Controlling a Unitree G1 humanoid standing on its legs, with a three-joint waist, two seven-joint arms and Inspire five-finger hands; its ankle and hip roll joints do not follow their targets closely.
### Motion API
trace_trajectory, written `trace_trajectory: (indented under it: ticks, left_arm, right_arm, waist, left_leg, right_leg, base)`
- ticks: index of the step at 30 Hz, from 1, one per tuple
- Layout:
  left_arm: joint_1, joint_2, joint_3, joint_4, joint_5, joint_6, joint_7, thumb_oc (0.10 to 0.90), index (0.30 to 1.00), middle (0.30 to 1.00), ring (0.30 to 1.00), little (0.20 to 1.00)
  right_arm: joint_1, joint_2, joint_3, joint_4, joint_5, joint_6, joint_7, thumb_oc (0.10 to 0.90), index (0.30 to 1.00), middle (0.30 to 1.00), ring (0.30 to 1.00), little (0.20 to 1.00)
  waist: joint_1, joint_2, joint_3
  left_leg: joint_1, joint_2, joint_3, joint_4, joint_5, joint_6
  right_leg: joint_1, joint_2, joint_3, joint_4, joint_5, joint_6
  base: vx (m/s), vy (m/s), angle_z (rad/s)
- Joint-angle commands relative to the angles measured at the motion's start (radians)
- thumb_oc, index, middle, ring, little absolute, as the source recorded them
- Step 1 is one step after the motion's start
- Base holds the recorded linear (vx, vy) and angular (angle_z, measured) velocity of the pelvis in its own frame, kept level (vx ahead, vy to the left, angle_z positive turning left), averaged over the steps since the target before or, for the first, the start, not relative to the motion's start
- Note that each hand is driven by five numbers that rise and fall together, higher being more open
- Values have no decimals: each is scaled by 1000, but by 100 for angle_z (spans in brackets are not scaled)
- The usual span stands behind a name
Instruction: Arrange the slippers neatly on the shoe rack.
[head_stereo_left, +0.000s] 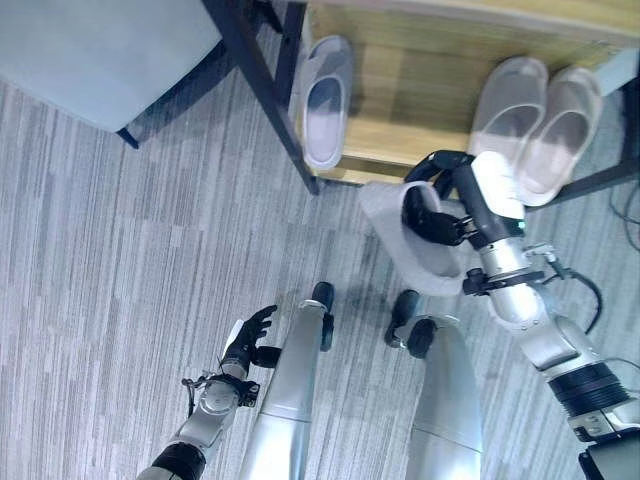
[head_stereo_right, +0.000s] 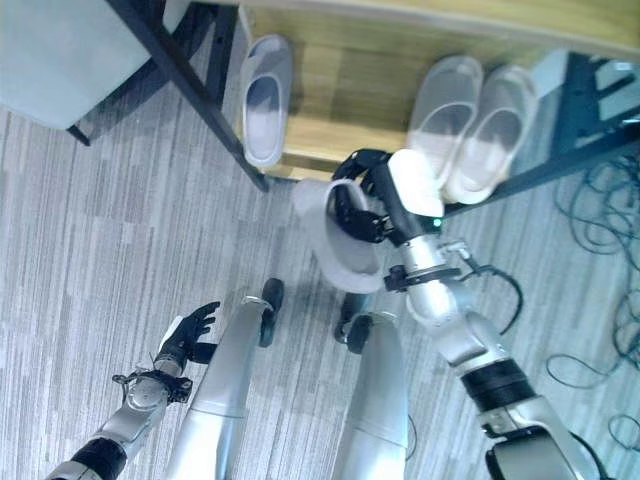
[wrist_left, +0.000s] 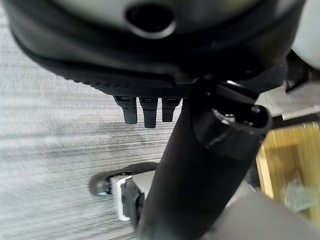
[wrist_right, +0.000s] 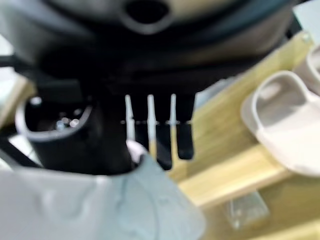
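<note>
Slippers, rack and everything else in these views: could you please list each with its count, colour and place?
Slippers on the rack: three, pale grey; one alone at the left end, a pair side by side at the right end.
Held slipper: one, pale grey, just in front of the rack, in the right hand.
Shoe rack: one, light wood shelf with dark legs, ahead.
Floor: grey striped.
Left hand: one, dark, open, low by the floor.
Right hand: one, dark, curled round the held slipper.

Pale grey slippers (head_stereo_left: 327, 100), light wooden shoe rack (head_stereo_left: 420, 80).
</note>
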Motion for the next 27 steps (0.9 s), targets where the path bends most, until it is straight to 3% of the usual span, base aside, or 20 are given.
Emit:
trace_trajectory:
  ticks: [1,3,4,10,11,14,16,22,23,27]
  left_arm:
    - [72,-42,-19,-56,-36,-75,41,800,900,900,900,900]
    - [101,-8,-21,-142,-39,-85,56,800,900,900,900,900]
    - [102,-8,-20,-144,-39,-83,56,800,900,900,900,900]
    - [112,57,-16,-257,-49,-87,92,800,900,900,900,900]
    - [112,56,-15,-257,-49,-87,92,800,900,900,900,900]
    - [136,88,-38,-316,-52,-93,124,800,900,900,900,900]
    - [148,103,-48,-339,-55,-101,135,800,900,900,900,900]
    - [160,113,-60,-360,-61,-108,142,800,900,900,900,900]
    - [173,139,-92,-391,-77,-117,163,800,900,900,900,900]
    - [175,142,-100,-397,-86,-117,172,800,900,900,900,900]
  right_arm:
    - [-39,-56,-53,-159,-81,-17,-149,400,300,300,300,300]
    - [-102,-105,-53,-167,-130,3,-193,400,300,300,300,300]
    - [-106,-105,-50,-165,-131,4,-194,400,300,300,300,300]
    - [-335,-208,25,-160,-201,63,-253,400,300,300,300,300]
    - [-338,-208,26,-159,-201,63,-254,400,300,300,300,300]
    - [-441,-234,101,-155,-245,110,-275,400,300,300,300,300]
    - [-477,-239,141,-135,-259,125,-286,400,300,300,300,300]
    - [-534,-241,197,-101,-270,141,-294,400,300,300,300,300]
    - [-639,-234,303,31,-296,209,-307,400,300,300,300,300]
    - [-702,-201,356,110,-300,247,-318,400,300,300,300,300]
  waist:
    - [-14,36,-88]
    - [-8,39,-18]
    - [-10,39,-13]
    - [3,36,163]
    - [2,36,164]
    - [23,30,177]
    - [34,31,177]
    - [46,34,177]
    - [75,44,177]
    - [81,47,177]
  left_leg:
    - [-90,-27,-32,2,-20,0]
    - [-99,-40,-26,110,-76,3]
    - [-99,-40,-24,116,-80,4]
    - [-99,-41,16,401,-221,16]
    - [-99,-41,17,402,-222,16]
    - [-99,-40,19,568,-320,19]
    - [-99,-38,16,622,-349,18]
    - [-99,-34,14,673,-378,15]
    - [-99,-32,1,755,-420,3]
    - [-99,-25,3,777,-431,-1]
  right_leg:
    - [-38,-10,2,56,-74,3]
    - [-64,-21,29,187,-114,-6]
    - [-65,-22,31,194,-118,-5]
    - [-71,-9,81,477,-226,-41]
    - [-71,-9,82,478,-227,-41]
    - [-79,9,117,654,-291,-62]
    - [-81,21,127,710,-305,-66]
    - [-86,29,136,764,-324,-76]
    - [-82,31,141,850,-347,-90]
    - [-81,30,142,875,-350,-93]
  base:
    - [138,-24,11]
    - [134,-26,6]
    - [66,-11,10]
    - [69,-46,4]
    - [53,-42,-13]
    - [131,-46,-1]
    - [75,-15,-3]
    - [24,-10,-8]
    - [41,-18,-3]
    - [15,7,-12]
